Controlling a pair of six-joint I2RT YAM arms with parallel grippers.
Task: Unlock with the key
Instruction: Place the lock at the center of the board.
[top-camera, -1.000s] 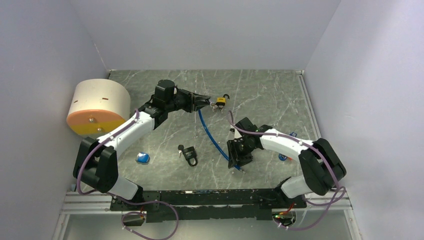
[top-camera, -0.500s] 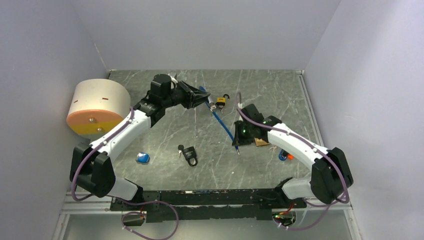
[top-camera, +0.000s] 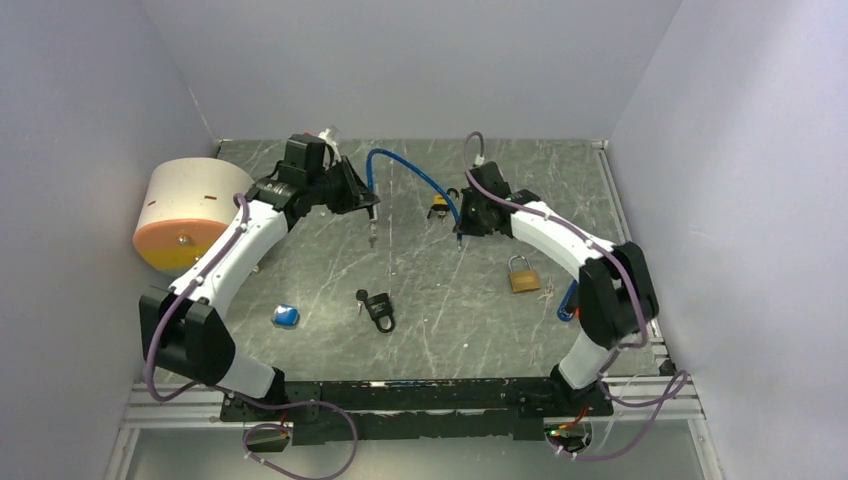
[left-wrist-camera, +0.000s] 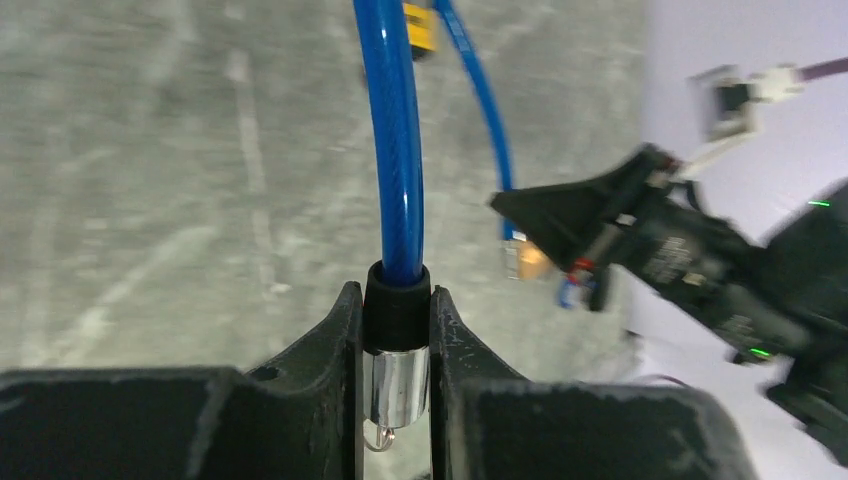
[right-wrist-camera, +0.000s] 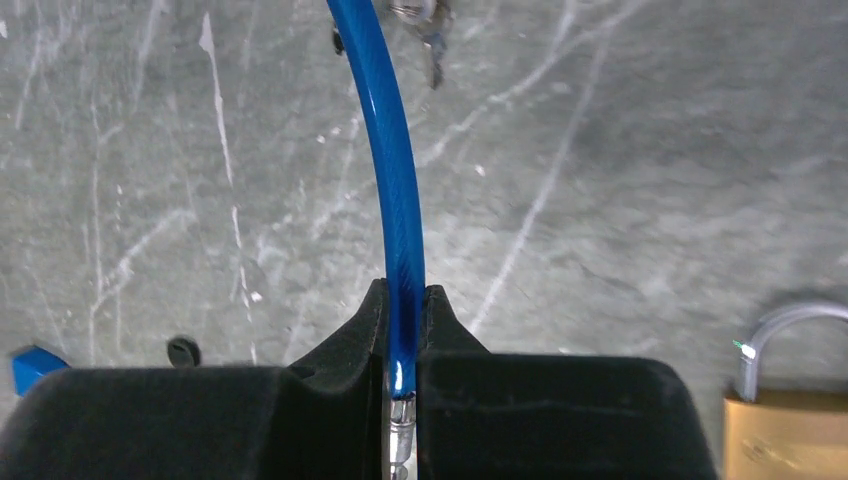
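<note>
Arching blue cable, left pincer pinching one end, right pincer pinching the other

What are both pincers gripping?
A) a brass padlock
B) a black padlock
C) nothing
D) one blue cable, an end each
D: in their wrist views the left pincer and the right pincer each clamp an end of the blue cable.

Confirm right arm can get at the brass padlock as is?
Probably not as is: the right tool is shut on the blue cable, whose other end sits in the left tool. The brass padlock lies uncovered beside that arm, so letting go should free the way.
</note>
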